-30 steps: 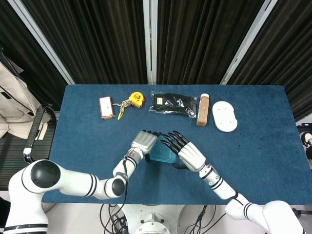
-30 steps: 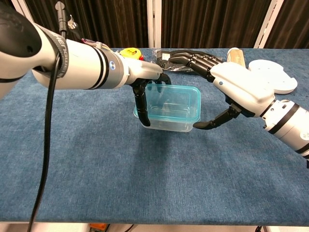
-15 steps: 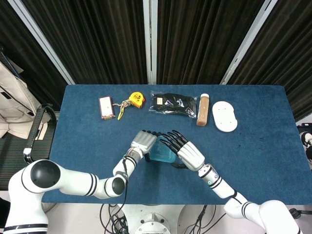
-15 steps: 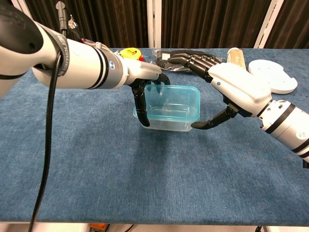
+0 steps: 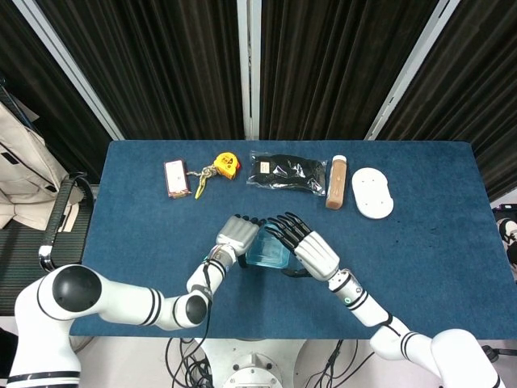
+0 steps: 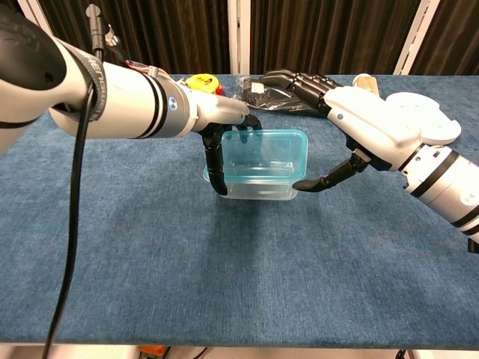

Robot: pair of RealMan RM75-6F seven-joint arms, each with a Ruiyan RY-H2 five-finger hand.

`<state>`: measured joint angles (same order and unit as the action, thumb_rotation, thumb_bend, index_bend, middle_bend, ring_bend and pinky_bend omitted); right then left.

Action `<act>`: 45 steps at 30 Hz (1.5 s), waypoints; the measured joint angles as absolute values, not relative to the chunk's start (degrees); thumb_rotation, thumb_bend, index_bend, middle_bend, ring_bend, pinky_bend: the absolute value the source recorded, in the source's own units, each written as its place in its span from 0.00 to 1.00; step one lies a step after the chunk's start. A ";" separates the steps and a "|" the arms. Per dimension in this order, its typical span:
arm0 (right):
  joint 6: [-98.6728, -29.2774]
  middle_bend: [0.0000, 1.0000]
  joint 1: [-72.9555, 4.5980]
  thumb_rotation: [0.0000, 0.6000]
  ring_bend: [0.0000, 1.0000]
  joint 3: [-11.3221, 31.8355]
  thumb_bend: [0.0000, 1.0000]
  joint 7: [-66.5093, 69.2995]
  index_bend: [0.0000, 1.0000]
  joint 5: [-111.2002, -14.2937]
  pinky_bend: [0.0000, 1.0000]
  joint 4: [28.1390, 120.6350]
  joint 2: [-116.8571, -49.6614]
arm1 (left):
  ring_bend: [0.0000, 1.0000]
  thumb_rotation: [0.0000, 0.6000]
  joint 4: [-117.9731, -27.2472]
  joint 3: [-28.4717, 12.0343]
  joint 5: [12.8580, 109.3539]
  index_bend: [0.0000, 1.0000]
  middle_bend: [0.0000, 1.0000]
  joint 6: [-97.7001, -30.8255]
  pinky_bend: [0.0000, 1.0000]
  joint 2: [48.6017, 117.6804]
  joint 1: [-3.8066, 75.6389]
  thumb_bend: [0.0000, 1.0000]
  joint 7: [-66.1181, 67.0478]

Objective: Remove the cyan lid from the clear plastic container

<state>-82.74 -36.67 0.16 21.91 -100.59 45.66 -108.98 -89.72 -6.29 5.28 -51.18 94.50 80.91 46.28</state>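
Cyan rectangular plastic lid [image 6: 263,155] sits on top of the clear rectangular plastic container [image 6: 258,188], near the front centre of the blue cloth-covered table [image 6: 150,254].

Change over the last second: in the chest view the lid looks much as before and appears level, with no clear separation from the container rim at its right-hand end. The container has shifted slightly toward the left hand. Judgement: the seal still appears closed at the right end; the lid is not yet free, as its left end appears to remain seated.

Left hand [image 6: 224,127]: dark fingers [image 6: 217,168] are curled down over the left end of the container and press against its wall, bracing it.

Right hand [image 6: 359,123]: fingers are spread over the far right edge of the lid, and the thumb [image 6: 329,178] reaches under the near right corner. The hand does not yet appear to grip the lid's right end, though exact contact at the far edge is hidden.

Container contents: nothing is discernible through the clear wall; it appears empty.

Other items, all well apart at the far edge of the table: a yellow tape measure [image 5: 227,163], a black item in a clear bag [image 5: 287,172], a white oval plate [image 5: 372,192].
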 measured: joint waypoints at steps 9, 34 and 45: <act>-82.68 0.00 -37.11 0.99 0.00 0.44 0.03 21.65 0.00 -100.14 0.00 47.49 -108.20 | 0.18 1.00 -89.58 -6.39 5.16 0.24 0.24 -51.71 0.19 94.88 80.97 0.05 47.16; -83.29 0.12 -36.16 1.00 0.00 -0.10 0.33 24.10 0.37 -99.29 0.00 48.23 -107.29 | 0.04 1.00 -93.21 -7.70 7.25 0.02 0.09 -50.81 0.13 92.50 79.41 0.05 44.45; -82.13 0.16 -36.14 1.00 0.00 0.04 0.37 23.06 0.57 -98.73 0.00 50.09 -106.41 | 0.00 1.00 -94.22 -7.36 9.80 0.00 0.00 -51.15 0.07 91.83 78.38 0.05 42.65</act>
<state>-82.13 -36.14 0.04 23.06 -98.73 50.09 -106.41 -94.22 -7.36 9.80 -51.15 91.83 78.38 42.65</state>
